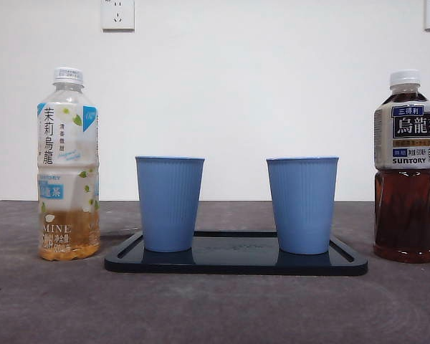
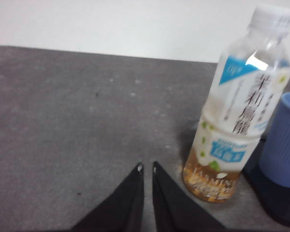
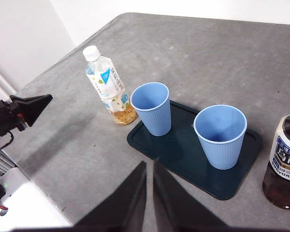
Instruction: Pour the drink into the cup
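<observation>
Nothing poured yet. Both cups (image 1: 170,204) (image 1: 302,205) empty on tray (image 1: 236,263). Bottles (image 1: 68,165) (image 1: 405,168) capped beside tray. Left fingers (image 2: 146,167) closed, right fingers (image 3: 149,165) closed, both empty.

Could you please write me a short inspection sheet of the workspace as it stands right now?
Surface: grey table, bare around the tray.
Job's things: jasmine tea bottle, capped, nearly empty; dark tea bottle, capped, fuller; two blue cups upright and empty on a dark tray.
Clutter: nothing seen.
Grippers: left gripper shut, low beside the jasmine bottle, not touching; right gripper shut, high above the tray.
Cables: wires near the table edge.
Surroundings: white wall, sockets.
</observation>
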Robot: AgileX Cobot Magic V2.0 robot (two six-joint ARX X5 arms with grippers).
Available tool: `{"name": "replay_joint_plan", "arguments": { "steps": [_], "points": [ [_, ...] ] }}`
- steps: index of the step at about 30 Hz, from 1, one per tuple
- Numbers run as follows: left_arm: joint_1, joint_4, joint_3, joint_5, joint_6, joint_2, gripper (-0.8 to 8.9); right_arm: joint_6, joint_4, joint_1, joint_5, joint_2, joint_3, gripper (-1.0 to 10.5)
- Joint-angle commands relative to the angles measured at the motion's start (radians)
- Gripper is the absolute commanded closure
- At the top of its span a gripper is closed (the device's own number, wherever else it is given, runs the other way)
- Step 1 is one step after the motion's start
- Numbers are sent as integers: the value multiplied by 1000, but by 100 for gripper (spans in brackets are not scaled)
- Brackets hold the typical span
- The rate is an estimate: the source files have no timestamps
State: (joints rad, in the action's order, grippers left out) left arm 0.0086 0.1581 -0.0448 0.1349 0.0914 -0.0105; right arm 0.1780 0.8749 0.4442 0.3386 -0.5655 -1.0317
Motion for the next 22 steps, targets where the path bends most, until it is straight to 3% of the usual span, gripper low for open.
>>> {"name": "replay_joint_plan", "arguments": {
  "steps": [1, 9, 22],
  "points": [
    [3, -32, 21, -18, 4, 8, 785, -13, -8, 5, 2, -6, -14, 926],
    [3, 29, 33, -111, -5, 8, 785, -13, -10, 5, 2, -6, -14, 926],
    [3, 29, 33, -111, -4, 7, 785, -13, -10, 5, 2, -6, -14, 926]
  ]
}}
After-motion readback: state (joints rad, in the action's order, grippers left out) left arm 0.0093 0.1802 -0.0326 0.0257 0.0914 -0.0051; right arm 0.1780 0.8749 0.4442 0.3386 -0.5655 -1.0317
